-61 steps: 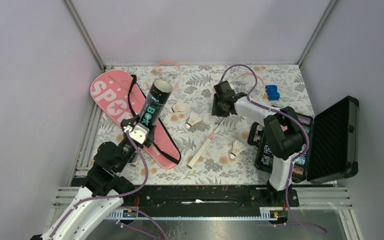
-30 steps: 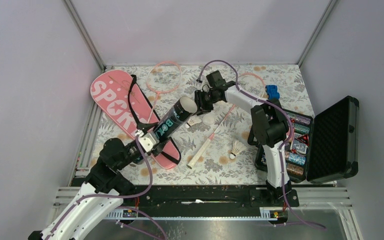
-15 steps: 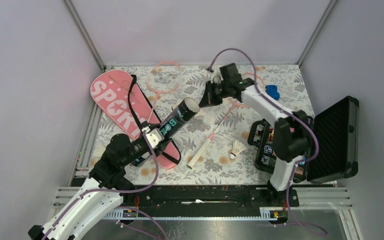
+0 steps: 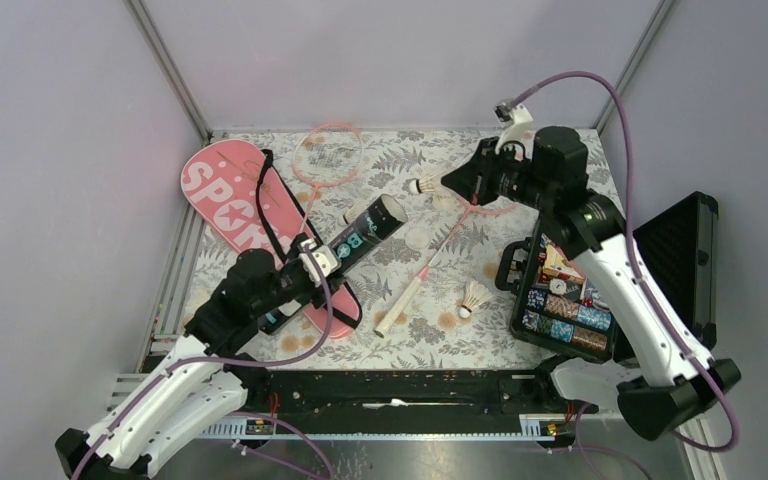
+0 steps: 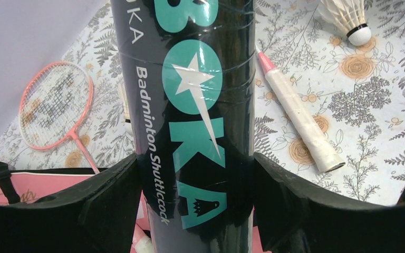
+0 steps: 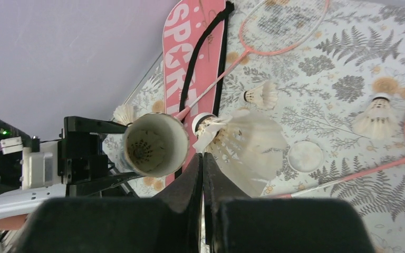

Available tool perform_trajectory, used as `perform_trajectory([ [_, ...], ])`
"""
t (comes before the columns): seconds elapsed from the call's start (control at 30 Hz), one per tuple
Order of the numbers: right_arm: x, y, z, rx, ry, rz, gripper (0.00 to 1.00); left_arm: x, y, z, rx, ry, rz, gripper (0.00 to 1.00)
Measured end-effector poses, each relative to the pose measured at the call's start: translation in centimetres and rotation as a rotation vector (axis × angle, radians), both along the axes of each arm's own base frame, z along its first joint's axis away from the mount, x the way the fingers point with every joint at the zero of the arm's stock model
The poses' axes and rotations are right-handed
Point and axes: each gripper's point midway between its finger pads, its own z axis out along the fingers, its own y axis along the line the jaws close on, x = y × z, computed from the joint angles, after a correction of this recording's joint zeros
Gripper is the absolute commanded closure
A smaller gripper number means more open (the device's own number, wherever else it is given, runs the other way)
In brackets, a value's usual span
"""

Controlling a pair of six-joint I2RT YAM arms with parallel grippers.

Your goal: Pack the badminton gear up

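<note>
Clamping tilted tube (image 4: 365,232), L claw (image 4: 310,263); raised R claw (image 6: 202,156) pinches shuttlecock (image 6: 245,143).

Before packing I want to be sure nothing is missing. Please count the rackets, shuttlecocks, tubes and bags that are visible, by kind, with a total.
Rackets: 2
Shuttlecocks: 5 (one held by the right gripper)
Tube: 1 (held by the left gripper)
Bag: 1
Total: 9
</note>
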Motion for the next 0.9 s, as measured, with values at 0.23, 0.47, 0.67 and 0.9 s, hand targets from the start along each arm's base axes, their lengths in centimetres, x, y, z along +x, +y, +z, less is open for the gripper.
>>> perform_trajectory([
  [0.23, -1.9, -1.2, 1.2, -0.004, -0.066, -0.003, 1.00, 0.6, -0.3, -0.6, 0.055, 0.031, -0.011, 0.74],
  [0.47, -3.3, -0.3, 1.3, 0.021, -0.051, 0.083, 1.00, 0.6, -0.8, 0.1, 0.059, 0.022, -0.043, 0.74],
  [0.67, -4.7, 0.7, -0.1, 0.056, 0.023, 0.170, 1.00, 0.2, -1.2, -0.1, 0.057, 0.033, -0.074, 0.75],
  [0.9, -6.0, 1.9, -0.5, 0.093, 0.064, 0.260, 1.00, -0.3, -1.6, 0.1, 0.044, 0.033, -0.110, 0.77],
])
